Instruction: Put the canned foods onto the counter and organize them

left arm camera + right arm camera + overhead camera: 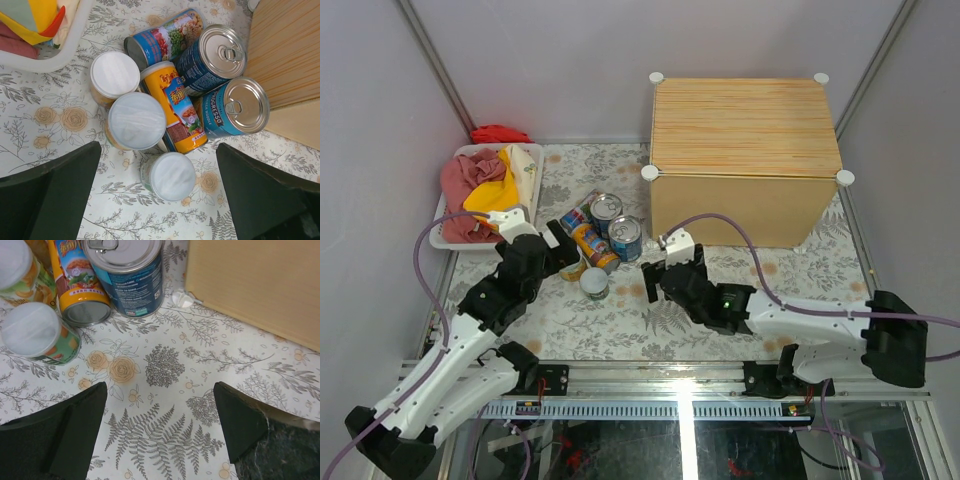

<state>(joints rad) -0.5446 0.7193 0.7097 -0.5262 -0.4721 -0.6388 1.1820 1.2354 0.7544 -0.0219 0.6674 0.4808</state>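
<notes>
The canned foods sit in a tight huddle on the flowered table [620, 320], none of them on the counter [745, 150], which stands at about 2 o'clock from the huddle in the top view. Two blue-labelled tins stand upright with silver pull-tab tops. The nearer tin [240, 107] is just beside the counter's near-left corner, and the farther tin [215, 55] is at its 11 o'clock. A multicoloured can [167, 37] lies on its side at the huddle's 12 o'clock in the left wrist view. An orange-yellow can [180, 107] also lies on its side, wedged between the tins and two upright jars with white lids [115, 75] [136, 121] at 9 o'clock. A short pale-lidded can [172, 176] stands alone at 6 o'clock, near the lower jar. The left gripper [157, 150] hangs over the huddle with its jaws spread wide and nothing between them, the short can and the lower jar lying in the gap below. The right gripper [159, 390] is also spread apart and holds nothing, over bare table at the huddle's 4 o'clock, with the counter's front face at its 1 o'clock. At 9 to 10 o'clock from the cans, a white basket [440, 240] holds red and yellow cloths [485, 190], and another red cloth [500, 133] lies behind it.
</notes>
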